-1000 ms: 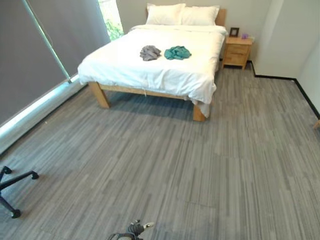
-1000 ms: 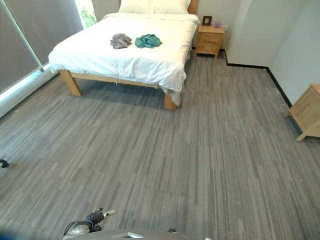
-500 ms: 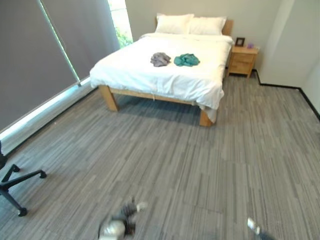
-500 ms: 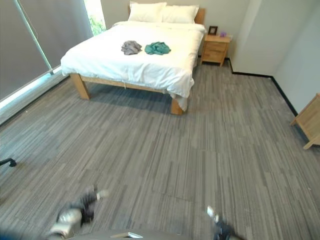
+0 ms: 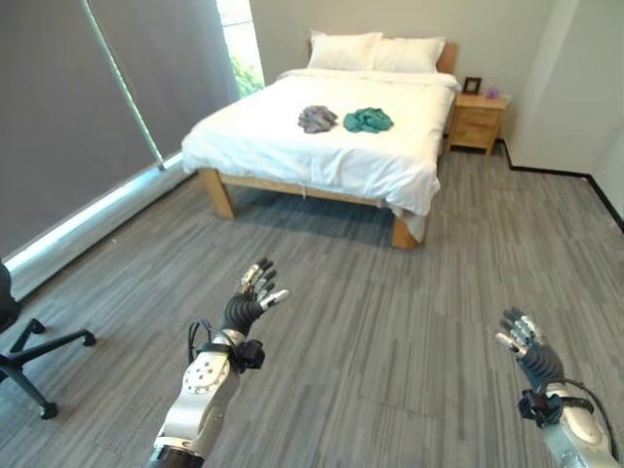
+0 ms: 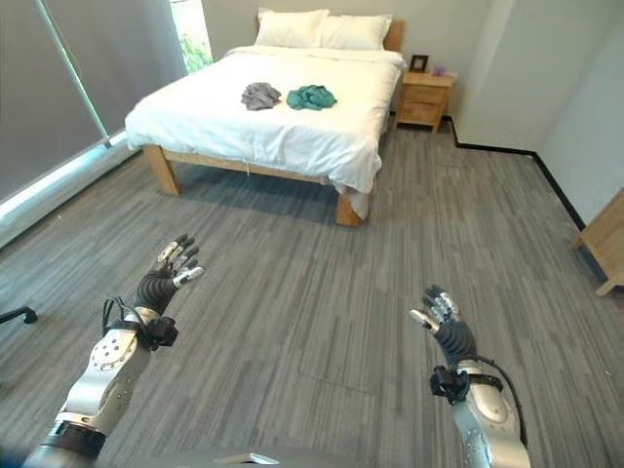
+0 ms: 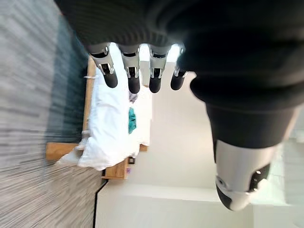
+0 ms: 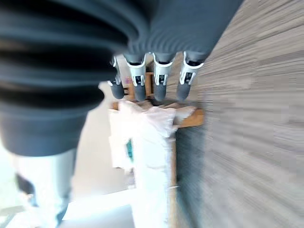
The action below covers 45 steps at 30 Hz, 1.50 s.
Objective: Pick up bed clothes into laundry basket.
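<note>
The bed [image 5: 331, 146] is the landmark: a wooden frame under a white cover, standing well away across the grey striped floor [image 5: 390, 312]. Beside it, on the window side, grey blinds [image 5: 88, 107] hang down to the floor. Two white pillows [image 5: 375, 51] lie at the bed's head, and a small wooden nightstand [image 5: 478, 122] stands just beside the head end, on the side away from the window. In the middle of the bed's cover lie the bed clothes: a crumpled teal garment [image 5: 368, 119] and, just beside it toward the window, a crumpled grey garment [image 5: 316, 118]. A black office chair base [image 5: 29, 356] sits far from the bed, near the blinds. Both hands are raised over the floor, well short of the bed. The left hand [image 5: 249, 302] has its fingers [image 7: 134, 80] straight and spread, holding nothing. The right hand [image 6: 447, 327] likewise has straight, relaxed fingers [image 8: 162, 80] and is empty.
</note>
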Motion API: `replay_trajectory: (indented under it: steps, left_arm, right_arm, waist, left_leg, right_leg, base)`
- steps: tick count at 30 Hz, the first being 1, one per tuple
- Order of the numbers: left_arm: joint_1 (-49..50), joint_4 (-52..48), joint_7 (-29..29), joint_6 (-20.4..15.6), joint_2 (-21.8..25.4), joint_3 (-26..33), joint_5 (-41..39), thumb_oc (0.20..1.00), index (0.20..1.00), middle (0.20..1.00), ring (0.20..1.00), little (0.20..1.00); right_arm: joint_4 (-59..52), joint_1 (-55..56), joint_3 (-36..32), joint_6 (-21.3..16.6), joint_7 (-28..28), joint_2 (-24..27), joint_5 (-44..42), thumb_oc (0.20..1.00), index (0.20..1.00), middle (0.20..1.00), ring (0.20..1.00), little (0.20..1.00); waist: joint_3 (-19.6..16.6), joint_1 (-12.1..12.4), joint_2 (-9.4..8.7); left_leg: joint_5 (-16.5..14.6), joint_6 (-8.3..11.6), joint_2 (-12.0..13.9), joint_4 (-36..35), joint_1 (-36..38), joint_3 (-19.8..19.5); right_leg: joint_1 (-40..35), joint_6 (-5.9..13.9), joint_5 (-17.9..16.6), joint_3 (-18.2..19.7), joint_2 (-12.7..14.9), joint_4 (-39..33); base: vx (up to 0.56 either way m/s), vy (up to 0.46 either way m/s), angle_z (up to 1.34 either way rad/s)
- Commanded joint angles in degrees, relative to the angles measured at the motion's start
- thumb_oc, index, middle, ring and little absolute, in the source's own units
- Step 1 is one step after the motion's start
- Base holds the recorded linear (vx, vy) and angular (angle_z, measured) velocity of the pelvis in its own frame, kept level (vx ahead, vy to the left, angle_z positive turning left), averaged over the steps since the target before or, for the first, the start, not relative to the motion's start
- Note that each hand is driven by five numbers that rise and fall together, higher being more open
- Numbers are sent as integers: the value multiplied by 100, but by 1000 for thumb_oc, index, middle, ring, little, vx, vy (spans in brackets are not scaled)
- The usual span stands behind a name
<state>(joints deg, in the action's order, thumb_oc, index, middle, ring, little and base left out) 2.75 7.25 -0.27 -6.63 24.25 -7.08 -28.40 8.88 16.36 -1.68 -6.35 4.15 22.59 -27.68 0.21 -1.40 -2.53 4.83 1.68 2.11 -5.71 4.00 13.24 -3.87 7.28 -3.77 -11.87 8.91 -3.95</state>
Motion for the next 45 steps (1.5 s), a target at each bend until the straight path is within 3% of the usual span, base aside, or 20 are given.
replay_trajectory:
  steps: [1, 19, 22, 23, 24, 25, 26, 27, 29, 30, 32, 33, 36, 38, 39, 40, 41, 42, 44, 45]
  left_arm:
    - [-284, 151, 30, -129, -116, -67, 221, 1000, 1000, 1000, 1000, 1000]
    - [-129, 217, 272, -131, -156, 297, 557, 1000, 1000, 1000, 1000, 1000]
    - [-140, 213, 312, -156, -119, 401, 587, 1000, 1000, 1000, 1000, 1000]
    - [-185, 222, 360, -139, -61, 443, 655, 1000, 1000, 1000, 1000, 1000]
    - [-204, 234, 382, -147, -37, 453, 692, 1000, 1000, 1000, 1000, 1000]
    - [-204, 234, 382, -147, -36, 453, 692, 1000, 1000, 1000, 1000, 1000]
    - [-263, 252, 442, -132, 19, 483, 790, 1000, 1000, 1000, 1000, 1000]
    - [-293, 280, 456, -142, 17, 473, 813, 1000, 1000, 1000, 1000, 1000]
    - [-399, 266, 413, -165, 2, 399, 749, 1000, 1000, 1000, 1000, 1000]
    - [-542, 322, 372, -196, -48, 275, 710, 1000, 1000, 1000, 1000, 1000]
    - [-630, 418, 360, -186, -67, 188, 683, 1000, 1000, 1000, 1000, 1000]
    - [-841, 582, 329, -177, -157, 8, 610, 1000, 1000, 1000, 1000, 1000]
    - [-822, 582, 235, -112, -236, -167, 663, 1000, 1000, 1000, 1000, 1000]
    - [-494, 402, 31, -41, -264, -286, 653, 1000, 1000, 1000, 1000, 1000]
    - [-366, 367, -24, 7, -320, -330, 597, 1000, 1000, 1000, 1000, 1000]
    - [-362, 364, -24, 8, -317, -327, 597, 1000, 1000, 1000, 1000, 1000]
    - [-272, 313, -40, 124, -348, -304, 435, 1000, 1000, 1000, 1000, 1000]
    - [-235, 276, -68, 160, -384, -342, 378, 1000, 1000, 1000, 1000, 1000]
    - [-276, 216, -115, 187, -415, -455, 382, 1000, 1000, 1000, 1000, 1000]
    - [-281, 217, -114, 187, -412, -455, 382, 1000, 1000, 1000, 1000, 1000]
  right_arm:
    - [-125, -406, 118, -283, 74, -265, 27, 1000, 1000, 1000, 1000, 1000]
    - [-137, -649, 357, -195, 148, -126, 298, 1000, 1000, 1000, 1000, 1000]
    - [-137, -751, 465, -203, 195, -61, 419, 1000, 1000, 1000, 1000, 1000]
    - [-182, -803, 531, -204, 220, -64, 346, 1000, 1000, 1000, 1000, 1000]
    - [-187, -830, 575, -194, 228, -79, 342, 1000, 1000, 1000, 1000, 1000]
    - [-187, -830, 575, -194, 228, -80, 342, 1000, 1000, 1000, 1000, 1000]
    - [-197, -900, 675, -178, 252, -104, 404, 1000, 1000, 1000, 1000, 1000]
    - [-208, -900, 674, -157, 258, -113, 460, 1000, 1000, 1000, 1000, 1000]
    - [-262, -796, 563, -159, 255, -167, 314, 1000, 1000, 1000, 1000, 1000]
    - [-164, -790, 540, -207, 234, -170, 206, 1000, 1000, 1000, 1000, 1000]
    - [-162, -781, 538, -202, 224, -169, 176, 1000, 1000, 1000, 1000, 1000]
    - [-204, -740, 565, -178, 229, -152, 143, 1000, 1000, 1000, 1000, 1000]
    - [-260, -625, 513, -132, 280, -128, 147, 1000, 1000, 1000, 1000, 1000]
    - [-147, -652, 567, -114, 369, -63, 10, 1000, 1000, 1000, 1000, 1000]
    - [-133, -654, 624, -103, 344, -70, -112, 1000, 1000, 1000, 1000, 1000]
    - [-133, -653, 628, -103, 344, -72, -113, 1000, 1000, 1000, 1000, 1000]
    - [-131, -722, 703, -65, 306, -46, -332, 1000, 1000, 1000, 1000, 1000]
    - [-127, -750, 728, -100, 282, -19, -433, 1000, 1000, 1000, 1000, 1000]
    - [-75, -823, 715, -98, 197, 81, -354, 1000, 1000, 1000, 1000, 1000]
    - [-73, -828, 714, -98, 197, 77, -353, 1000, 1000, 1000, 1000, 1000]
  waist:
    - [139, 78, 24]
    - [369, 111, 18]
    - [484, 146, 33]
    - [638, 109, 52]
    - [701, 108, 79]
    - [694, 113, 75]
    - [924, 36, 213]
    - [985, -10, 256]
    - [1032, -292, 249]
    - [1061, -466, 278]
    - [1055, -527, 268]
    - [996, -738, 265]
    - [889, -859, 345]
    - [723, -808, 430]
    - [672, -811, 417]
    - [650, -838, 402]
    - [648, -644, 187]
    - [732, -451, 76]
    - [926, -168, -88]
    - [919, -173, -105]
  left_leg:
    - [-444, 24, -118, 71, 75, -194]
    - [-480, -35, -188, 71, -201, -120]
    - [-526, -125, -215, 71, -236, -94]
    - [-611, -246, -259, 71, -174, -161]
    - [-630, -281, -247, 71, -171, -141]
    - [-630, -282, -250, 71, -178, -136]
    - [-695, -308, -124, 71, 27, -121]
    - [-685, -264, -55, 71, 159, -127]
    - [-856, -35, 32, 71, 590, -251]
    - [-989, 108, 125, 71, 813, -390]
    - [-1044, 189, 183, 71, 897, -467]
    - [-1214, 396, 389, 71, 1211, -570]
    - [-1134, 553, 595, 71, 1657, -717]
    - [166, 832, 1073, 1387, 1540, -761]
    - [744, 753, 1203, 2197, 1292, -815]
    - [761, 756, 1191, 2198, 1254, -849]
    - [1247, 657, 1357, 3988, 571, -670]
    - [1128, 533, 1255, 4585, 201, -684]
    - [640, 393, 1006, 5272, -632, -632]
    - [649, 382, 989, 5277, -655, -631]
  right_leg:
    - [59, 234, -49, 145, 64, 205]
    - [360, 319, -164, 248, 114, 248]
    - [663, 357, -117, 370, 156, 885]
    - [1104, 423, -274, 512, 147, 1913]
    - [1434, 473, -513, 515, 166, 2395]
    - [1449, 473, -509, 522, 169, 2405]
    - [1974, 613, -871, 492, 140, 3384]
    - [2280, 639, -873, 477, 170, 3524]
    - [2535, 517, -685, 601, 140, 2396]
    - [2648, 516, -705, 801, 113, 1460]
    - [2629, 556, -819, 883, 132, 1160]
    - [2997, 705, -1210, 993, 399, 426]
    - [3004, 771, -1410, 603, 471, 400]
    - [2644, 429, -1241, 168, 159, 779]
    - [2481, 178, -1037, 186, 5, 877]
    - [2497, 173, -1042, 170, 30, 874]
    - [1903, -279, -654, 58, -248, 778]
    - [1604, -443, -460, 128, -361, 686]
    - [1043, -473, -307, 291, -431, 435]
    - [1058, -470, -319, 290, -413, 429]
  base:
    - [13, 0, -5]
    - [21, 13, -3]
    - [44, 73, -14]
    - [36, 139, -14]
    - [31, 105, -15]
    - [94, 96, -25]
    - [206, 60, -32]
    - [551, -10, -18]
    - [630, -149, 19]
    - [484, -189, 66]
    - [455, -208, 86]
    - [664, -307, 51]
    - [671, -338, 43]
    - [664, -496, 78]
    - [353, -333, 42]
    - [664, -667, 22]
    - [730, -695, -11]
    - [982, -874, -41]
    - [536, -371, -57]
    - [380, -158, -50]
